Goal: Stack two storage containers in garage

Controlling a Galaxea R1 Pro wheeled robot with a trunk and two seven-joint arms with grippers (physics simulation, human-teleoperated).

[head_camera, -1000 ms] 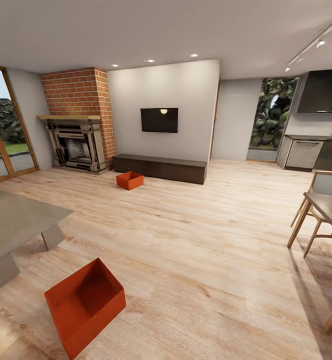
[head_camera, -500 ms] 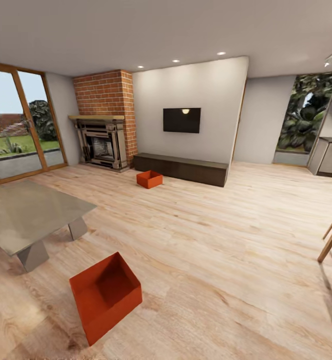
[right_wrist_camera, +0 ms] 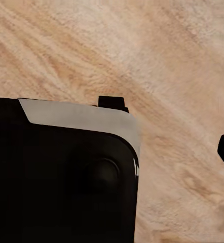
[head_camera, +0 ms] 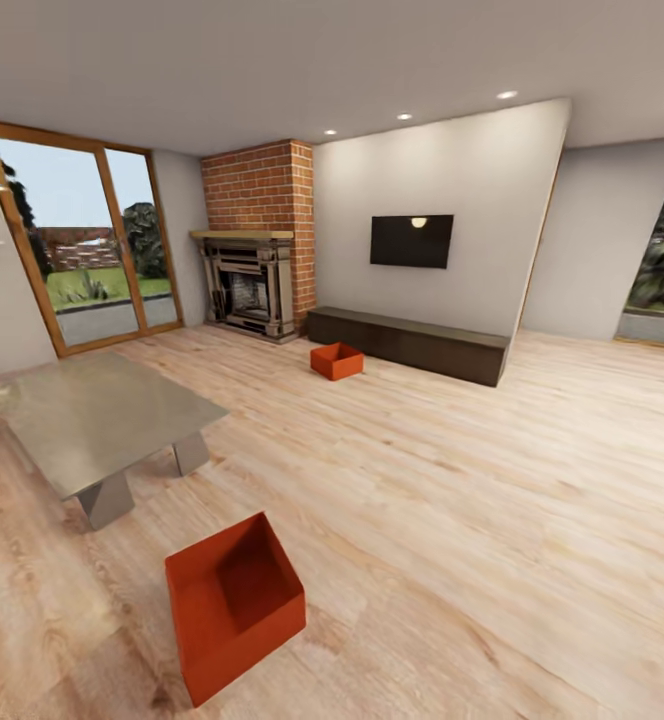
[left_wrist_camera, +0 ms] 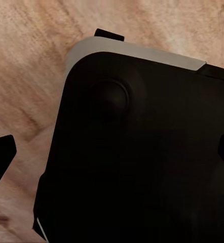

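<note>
Standing in the living room on light wood-plank flooring [head_camera: 452, 520], the robot faces two open-topped orange-red containers, neither yet lifted. Item one, the near container [head_camera: 234, 603]: on the planks low and left of centre in the head view, turned corner-on to the robot, open side up, inside empty; its long axis appears to run from near-left to far-right, though the foreshortening makes this uncertain. Just beyond it to the left stands a low grey coffee table [head_camera: 97, 415], apart from the bin. Item two, the far container [head_camera: 336, 361]: well across the room, upright and open, just in front of a long dark low cabinet [head_camera: 412, 345], right of the brick fireplace [head_camera: 254, 245] and below a wall-mounted television [head_camera: 411, 241]; too small to judge its long axis. A glazed door [head_camera: 77, 245] takes up the left wall. Both wrist views look down past a dark rounded part of the robot's body onto plank floor, with dark finger tips at the picture edges; whether either pair of fingers is open or closed cannot be told, and nothing is seen held. Judgement: the near container lies ahead and to the robot's left, so the left arm looks the nearer one, after driving closer.
</note>
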